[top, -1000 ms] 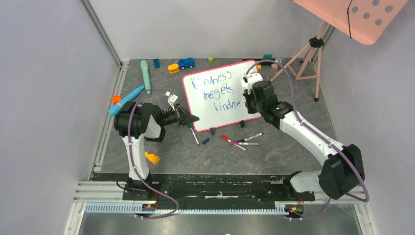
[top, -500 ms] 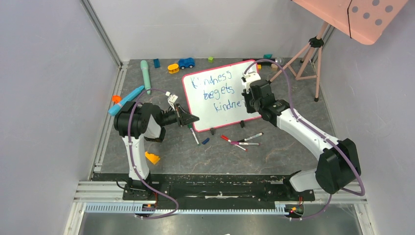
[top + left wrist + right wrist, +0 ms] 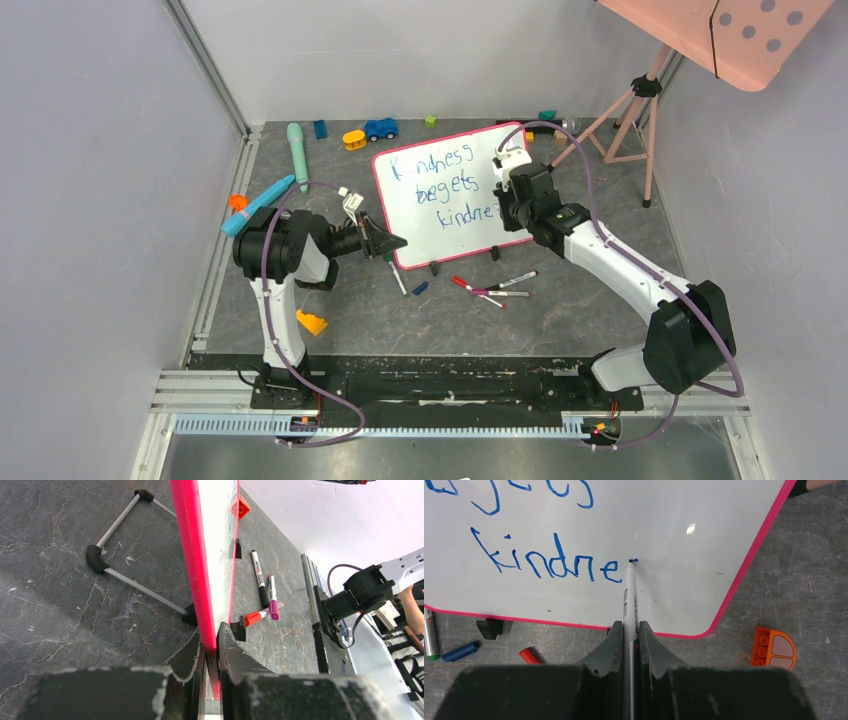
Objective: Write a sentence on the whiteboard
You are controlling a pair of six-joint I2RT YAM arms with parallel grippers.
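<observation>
the sentence (image 3: 558,560) reads "kindness begets kindne" so far — only the final "ss" is left. the right gripper (image 3: 629,630) pinches a blue marker (image 3: 630,595), tip touching the whiteboard (image 3: 704,510) just past the "e"; the left gripper (image 3: 212,642) clamps the propped board's pink edge.

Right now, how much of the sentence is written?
Done: blue handwritten words "Kindness begets kindne" on the glossy pink-framed whiteboard. In hand: the right hand holds a white marker at a stroke after "e"; the left hand clamps its edge. Left: final "ss".
</observation>
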